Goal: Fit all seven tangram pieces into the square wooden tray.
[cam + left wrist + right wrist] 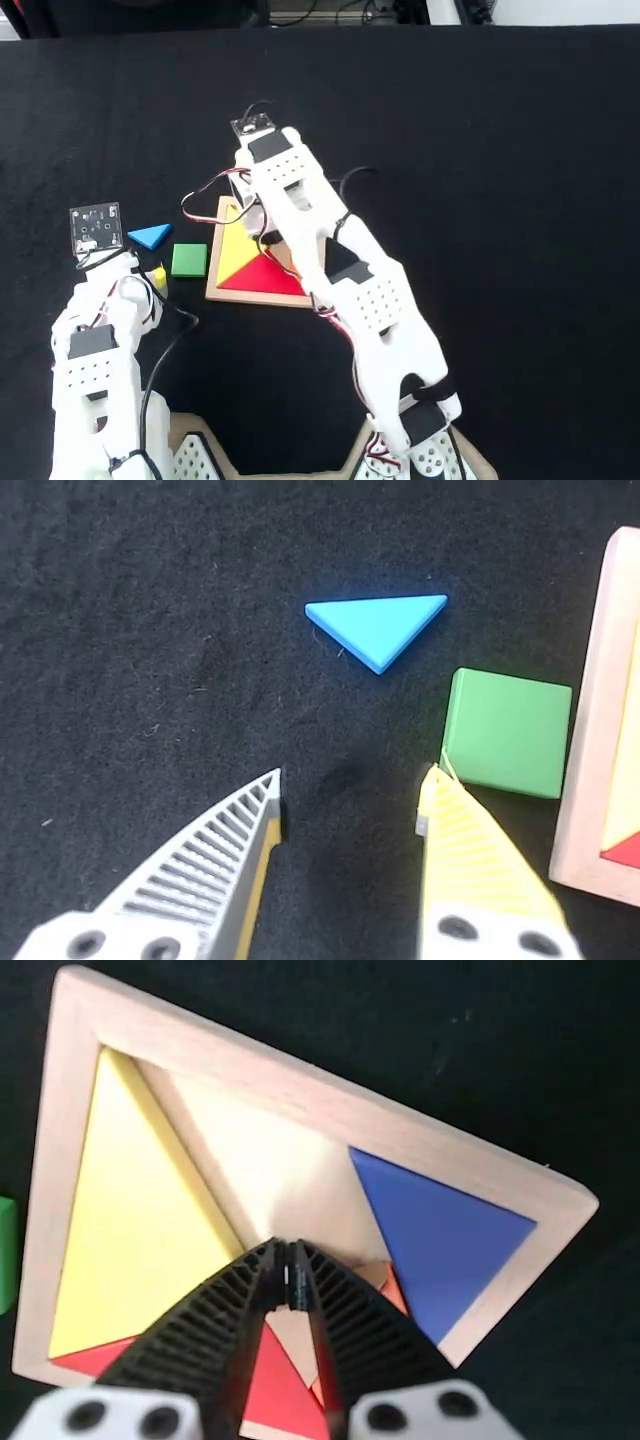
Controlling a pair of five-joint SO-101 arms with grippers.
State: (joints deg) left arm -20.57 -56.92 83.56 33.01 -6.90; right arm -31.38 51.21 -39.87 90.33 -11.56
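Black desk (520, 150). Left tool (352, 780): fingers wide apart, nothing between; blue triangle (378, 627) ahead of the tips, green square (508, 732) just beside one finger, tray (590, 780) past the square. Right tool (288, 1260): fingers pressed together, over the tray's bare middle; yellow triangle (130, 1230), red triangle (272, 1392) and navy triangle (440, 1230) lie in the tray around its tips.
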